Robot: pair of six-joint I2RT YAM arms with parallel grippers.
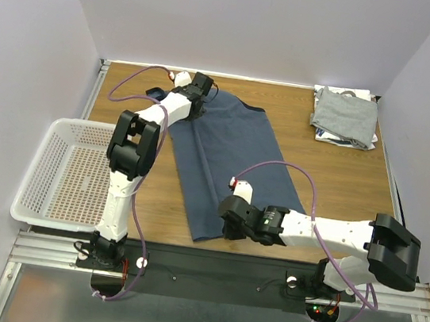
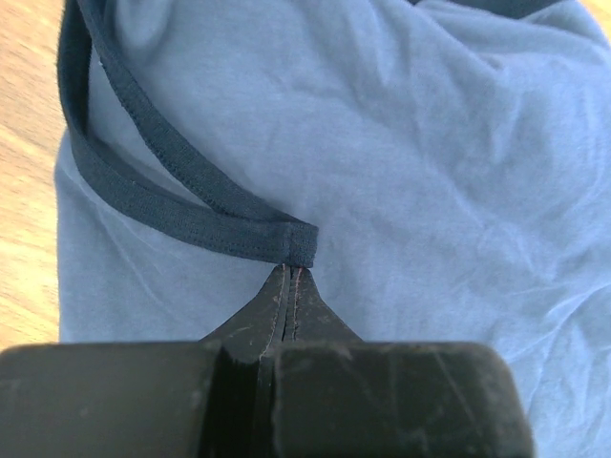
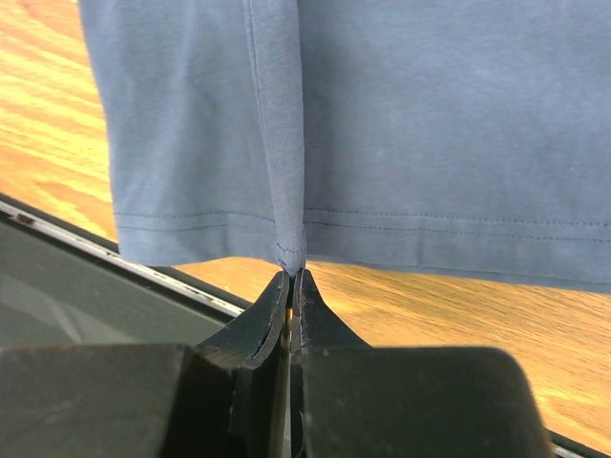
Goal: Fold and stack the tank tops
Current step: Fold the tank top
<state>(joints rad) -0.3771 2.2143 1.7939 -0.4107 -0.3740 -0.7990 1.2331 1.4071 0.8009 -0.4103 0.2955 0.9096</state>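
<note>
Top external view shows the slate-blue tank top [image 1: 231, 159] lying flat in the frame's centre. The left gripper [image 2: 289, 275] pinches its navy strap [image 2: 191, 218] at upper left; the right gripper [image 3: 292, 279] pinches its hem [image 3: 430, 229], lower centre.

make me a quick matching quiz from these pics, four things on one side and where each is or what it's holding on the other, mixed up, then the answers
Column one:
1. left gripper
2. right gripper
3. white mesh basket
4. folded grey tank top pile

Column two:
a. far right corner of the table
b. shut on the bottom hem of the blue tank top
c. at the table's left edge
d. shut on the navy strap trim of the blue tank top

Pairs: 1-d, 2-b, 3-c, 4-a
</note>
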